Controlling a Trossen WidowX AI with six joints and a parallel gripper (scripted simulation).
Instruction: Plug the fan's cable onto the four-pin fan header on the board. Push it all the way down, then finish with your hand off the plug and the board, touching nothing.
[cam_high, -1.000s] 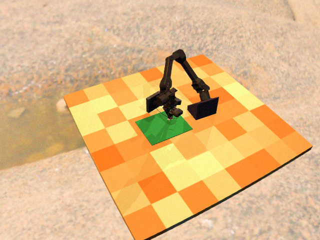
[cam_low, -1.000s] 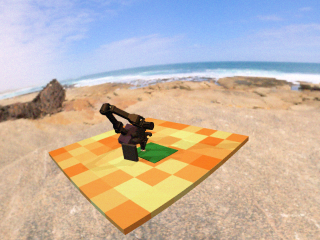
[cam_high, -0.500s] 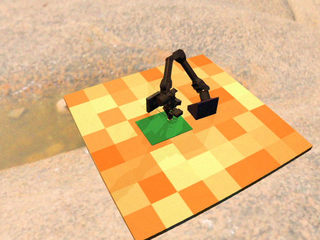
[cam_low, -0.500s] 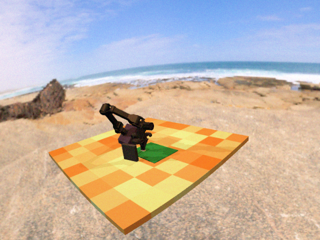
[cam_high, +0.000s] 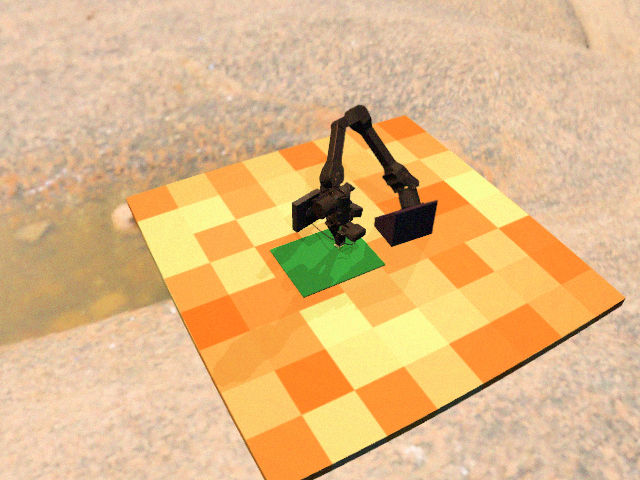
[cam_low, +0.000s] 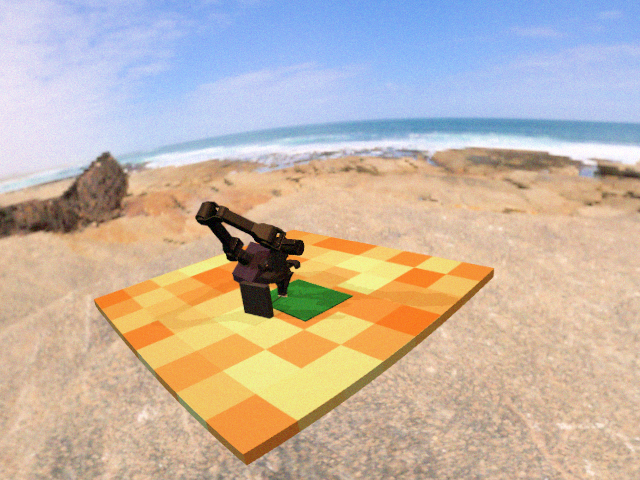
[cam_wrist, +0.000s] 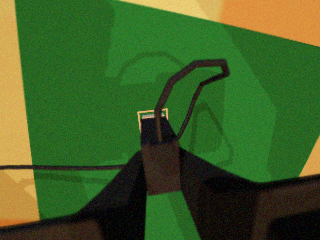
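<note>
The green board (cam_high: 310, 273) (cam_low: 316, 305) (cam_wrist: 65, 100) lies flat. The fan header is a small cream outline (cam_wrist: 152, 110) on it, with a pale strip showing inside its far side. My gripper (cam_high: 338, 241) (cam_low: 282, 292) (cam_wrist: 157, 154) is shut on the fan cable's dark plug (cam_wrist: 156, 131), low over the board. In the wrist view the plug covers the near part of the header; how deep it sits cannot be told. The cable (cam_wrist: 172, 79) rises from the plug in a loop, and a run of it goes off left. The top and exterior views show the plug too small to judge.
A dark upright slab (cam_high: 305, 212) (cam_low: 256, 299), seemingly the fan, stands beside the board, close to the arm's wrist. A dark wedge-shaped block (cam_high: 413, 224) (cam_low: 250, 263) stands by the arm's base. The orange and yellow chequered table top (cam_high: 403, 335) (cam_low: 305, 377) surrounds them.
</note>
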